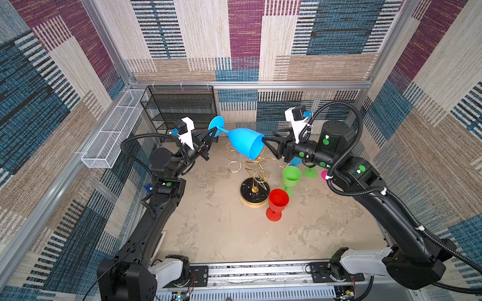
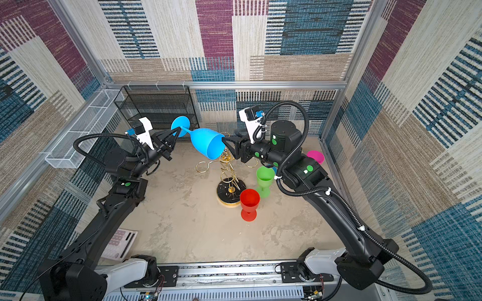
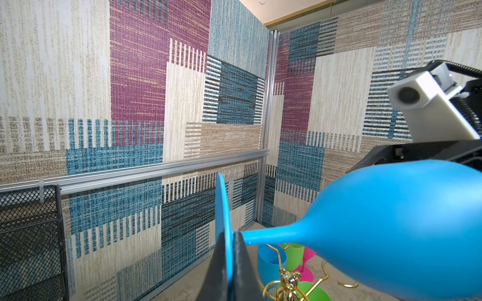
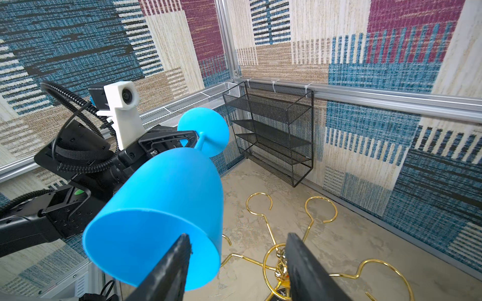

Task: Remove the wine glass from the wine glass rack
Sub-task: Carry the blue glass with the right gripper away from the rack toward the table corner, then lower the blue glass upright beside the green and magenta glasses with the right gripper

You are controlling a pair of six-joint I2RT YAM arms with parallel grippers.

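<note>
1. Left arm (image 1: 146, 226): reaches from the near-left base, wrist angled inward toward the middle.
2. Left gripper (image 1: 214, 131): jaws clamped on the flat foot of the wine glass (image 1: 245, 142), one finger on each face of the disc.
3. Right arm (image 1: 386, 206): reaches from the near-right base, elbow high, wrist pointing at the left gripper.
4. Right gripper (image 4: 238, 237): jaws parted, straddling the bowl's rim. One finger (image 4: 177, 260) lies across the mouth and the other outside it. Contact cannot be told.

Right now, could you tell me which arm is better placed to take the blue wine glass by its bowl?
Right, probably: the right claw stands open at the blue wine glass rim; the left claw is clamped on its foot.
</note>
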